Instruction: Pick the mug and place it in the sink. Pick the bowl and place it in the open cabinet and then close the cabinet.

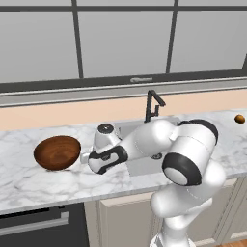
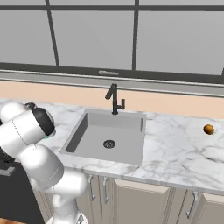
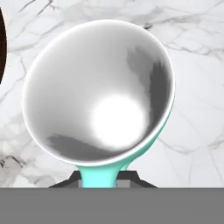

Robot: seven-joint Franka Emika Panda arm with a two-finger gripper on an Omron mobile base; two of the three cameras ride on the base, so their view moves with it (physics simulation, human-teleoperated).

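From the left base camera, a white robot arm (image 1: 185,164) rises at the lower right and reaches left across a white marble tabletop (image 1: 29,181). Its hand ends low over the marble, just to the right of a wide, dark reddish-brown wooden bowl (image 1: 57,152) that sits upright on the tabletop. Behind the arm lies a grey sink (image 1: 129,129), mostly covered by the arm, with a black faucet (image 1: 153,105) at its back edge. A small brown-orange round object (image 1: 240,118) rests far to the right on the marble. A long window (image 1: 120,38) runs above a peach wall strip.

From the right base camera, the sink (image 2: 127,135) is seen in full: a rectangular grey basin with a round drain (image 2: 109,143), holding nothing else. The black faucet (image 2: 114,99) stands behind it. The arm (image 2: 30,144) bends at the left edge, and a sliver of teal shows just beside its dark joint. The small round object (image 2: 208,129) lies well to the right of the sink. Beige cabinet doors (image 2: 144,201) run below the tabletop.

From the hand camera, the mug (image 3: 100,94) is seen from above, its white inside facing the lens, its teal outer wall (image 3: 162,127) showing along the right and bottom. The gripper (image 3: 101,180) has its fingers closed on the mug's teal handle at the bottom of the view. White marble (image 3: 197,65) lies behind the mug. The bowl's dark edge (image 3: 2,48) shows at the far left.
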